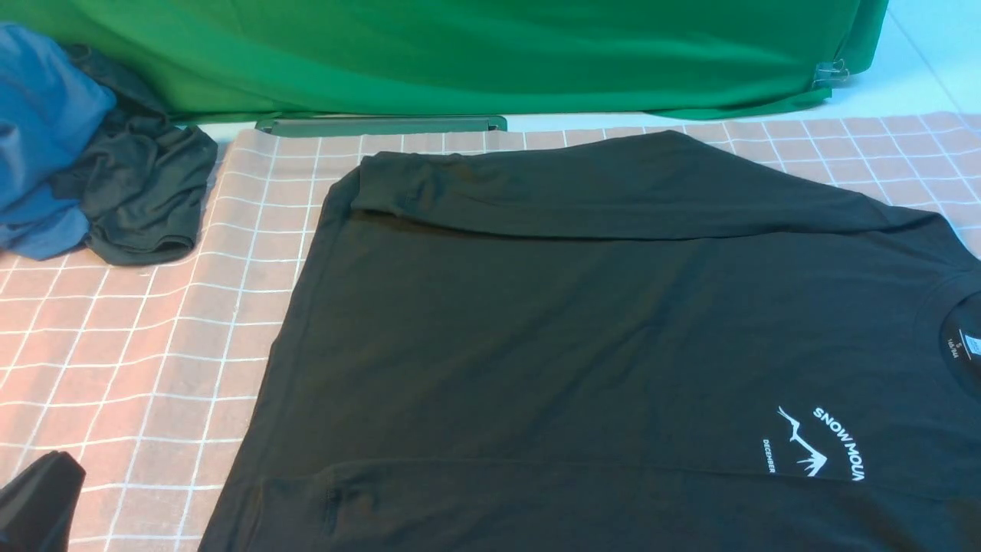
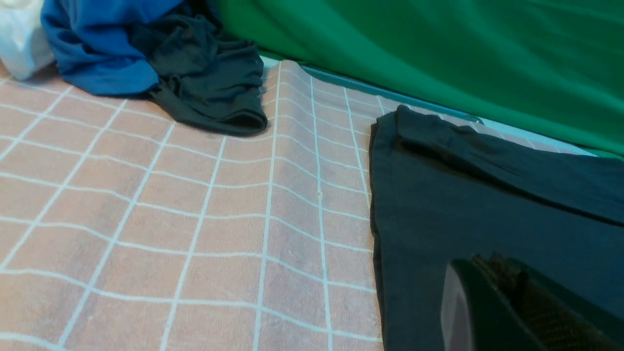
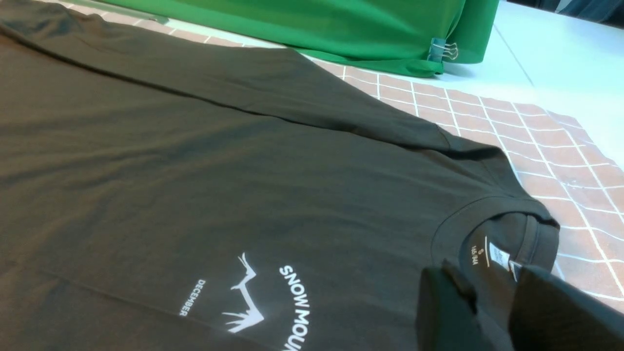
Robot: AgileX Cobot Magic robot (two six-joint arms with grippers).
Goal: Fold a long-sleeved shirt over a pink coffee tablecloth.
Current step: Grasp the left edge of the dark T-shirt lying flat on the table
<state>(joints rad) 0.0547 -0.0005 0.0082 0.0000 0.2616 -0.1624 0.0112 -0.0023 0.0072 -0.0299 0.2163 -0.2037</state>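
Observation:
The black long-sleeved shirt lies flat on the pink coffee tablecloth, chest up, with its collar at the right and its hem at the left. One sleeve is folded across the far side. The white mountain logo and lettering show near the collar. My left gripper is shut with nothing in it, and shows as a dark shape at the near left, beside the shirt's hem end. My right gripper hovers at the collar, fingers apart, the neck label visible in the gap.
A bright green cloth hangs along the back, pinned by a binder clip. A blue garment and a smaller dark garment are bunched at the far left. Bare white tabletop shows at the far right.

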